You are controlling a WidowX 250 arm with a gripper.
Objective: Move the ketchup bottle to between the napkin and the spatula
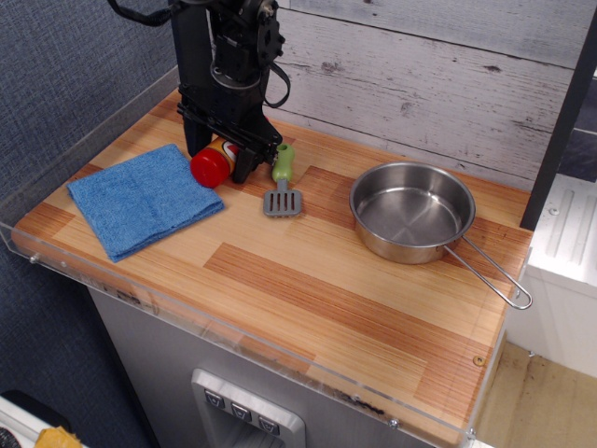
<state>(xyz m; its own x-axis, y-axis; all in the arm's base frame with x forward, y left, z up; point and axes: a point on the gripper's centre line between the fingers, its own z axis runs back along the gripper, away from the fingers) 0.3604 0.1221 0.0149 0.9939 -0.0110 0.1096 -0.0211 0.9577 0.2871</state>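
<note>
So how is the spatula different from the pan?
The spatula has a green handle and a flat grey slotted blade; the pan is shiny steel, round and hollow, with a thin wire handle. The pan is much bigger. The spatula lies by the black arm; the pan sits apart to its right. Both rest on the wooden table.

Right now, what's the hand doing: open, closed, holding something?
Hand: opening to let go of the ketchup bottle, low between the blue napkin and the spatula.

Whitewashed plank wall (pixel 438 84) (weathered), blue fabric panel (pixel 65 65), wooden countertop (pixel 317 280).
</note>
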